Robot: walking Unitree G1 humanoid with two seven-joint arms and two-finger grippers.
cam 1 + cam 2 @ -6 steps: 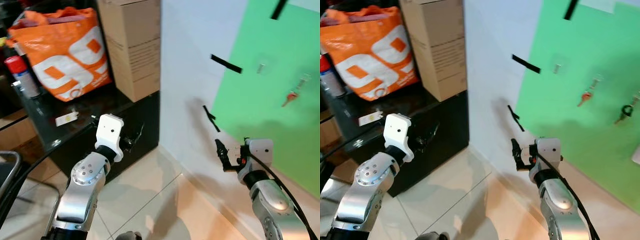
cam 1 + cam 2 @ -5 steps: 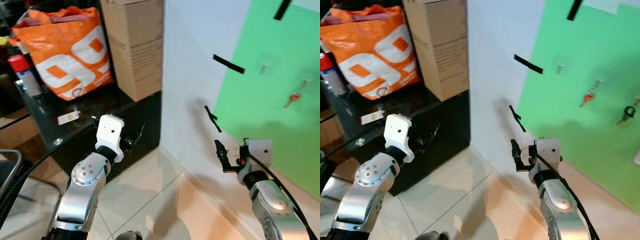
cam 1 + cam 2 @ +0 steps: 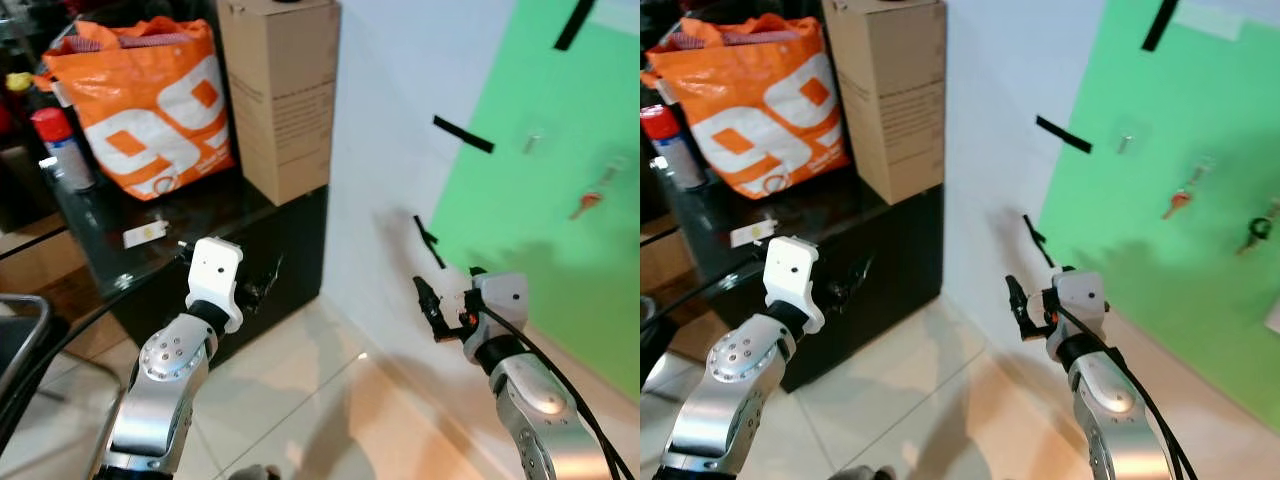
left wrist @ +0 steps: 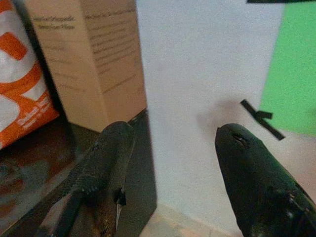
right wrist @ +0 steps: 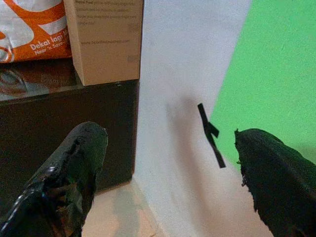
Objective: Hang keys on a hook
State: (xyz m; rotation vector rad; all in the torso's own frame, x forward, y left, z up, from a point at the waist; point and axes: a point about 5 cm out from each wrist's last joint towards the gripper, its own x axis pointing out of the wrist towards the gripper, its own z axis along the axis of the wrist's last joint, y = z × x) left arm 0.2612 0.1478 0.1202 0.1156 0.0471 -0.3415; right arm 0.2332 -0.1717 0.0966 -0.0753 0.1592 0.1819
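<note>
A key with a red head hangs on the green panel on the white wall, and a dark key hangs further right. A small bare silver hook sits up and to the left of the red key. My right gripper is held out low in front of the wall, well below the hook, open with nothing between its fingers. My left gripper is out in front of the black cabinet, also open and holding nothing, with one finger before the cabinet's edge.
A black cabinet stands against the wall on my left, bearing a cardboard box, an orange bag, a red-capped spray can and a white tag. Black tape strips mark the wall. Pale floor tiles lie below.
The whole picture has shifted a little, so the camera has moved. My right gripper has drifted slightly left along the wall. Both grippers stay open.
</note>
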